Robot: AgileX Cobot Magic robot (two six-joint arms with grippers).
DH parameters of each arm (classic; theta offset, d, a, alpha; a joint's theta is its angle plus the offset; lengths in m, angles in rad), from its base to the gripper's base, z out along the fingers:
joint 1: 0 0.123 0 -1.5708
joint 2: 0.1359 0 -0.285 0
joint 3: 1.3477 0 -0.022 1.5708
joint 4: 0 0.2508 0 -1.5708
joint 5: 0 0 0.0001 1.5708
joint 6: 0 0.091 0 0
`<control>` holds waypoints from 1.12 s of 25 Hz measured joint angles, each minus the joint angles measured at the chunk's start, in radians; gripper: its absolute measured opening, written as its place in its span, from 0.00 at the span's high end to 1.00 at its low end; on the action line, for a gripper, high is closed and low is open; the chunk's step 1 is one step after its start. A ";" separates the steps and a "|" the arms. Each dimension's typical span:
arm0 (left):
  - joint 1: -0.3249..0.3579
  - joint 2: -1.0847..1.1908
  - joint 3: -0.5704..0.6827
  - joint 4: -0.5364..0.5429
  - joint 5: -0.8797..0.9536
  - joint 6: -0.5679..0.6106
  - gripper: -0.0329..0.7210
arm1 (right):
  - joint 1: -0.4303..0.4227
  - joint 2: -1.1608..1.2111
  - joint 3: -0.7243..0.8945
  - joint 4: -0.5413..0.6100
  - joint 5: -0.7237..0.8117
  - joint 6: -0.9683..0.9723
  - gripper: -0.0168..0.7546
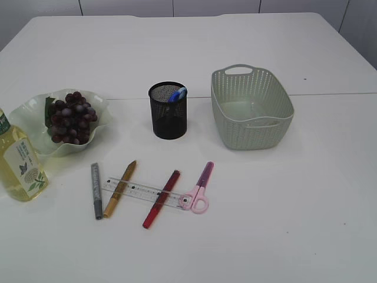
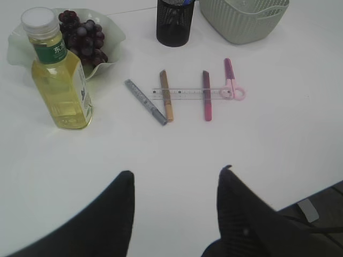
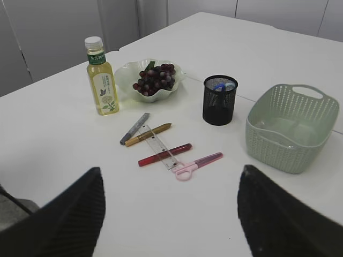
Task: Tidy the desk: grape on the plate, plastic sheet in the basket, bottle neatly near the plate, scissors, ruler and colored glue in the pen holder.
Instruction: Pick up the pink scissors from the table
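Dark grapes (image 1: 70,118) lie on the pale green wavy plate (image 1: 26,115) at the left. A bottle of yellow liquid (image 1: 17,165) stands upright in front of the plate. A clear ruler (image 1: 141,191) lies flat, crossed by a gold glue pen (image 1: 120,188) and a red one (image 1: 161,191). A grey pen (image 1: 96,191) lies to their left and pink scissors (image 1: 199,188) to their right. The black mesh pen holder (image 1: 169,121) holds a blue item. No plastic sheet shows clearly. My left gripper (image 2: 178,176) and right gripper (image 3: 171,176) are open, empty and above bare table.
A pale green woven basket (image 1: 253,132) stands right of the pen holder. A seam in the white table (image 1: 330,94) runs across behind the things. Neither arm shows in the exterior view.
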State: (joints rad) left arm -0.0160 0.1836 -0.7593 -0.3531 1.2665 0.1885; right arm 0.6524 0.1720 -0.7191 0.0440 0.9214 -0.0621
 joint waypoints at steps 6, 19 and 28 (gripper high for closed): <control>0.000 0.000 0.000 0.000 0.000 0.000 0.47 | 0.000 0.010 0.000 -0.062 -0.040 0.000 0.25; 0.000 0.000 0.000 0.000 0.000 0.000 0.47 | 0.000 0.242 0.002 -0.172 -0.145 0.045 0.25; 0.000 0.000 0.000 0.000 0.002 0.000 0.47 | 0.000 0.386 0.004 -0.337 -0.298 0.045 0.25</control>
State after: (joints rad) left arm -0.0160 0.1836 -0.7593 -0.3531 1.2681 0.1885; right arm 0.6524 0.5579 -0.7151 -0.2933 0.6237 -0.0170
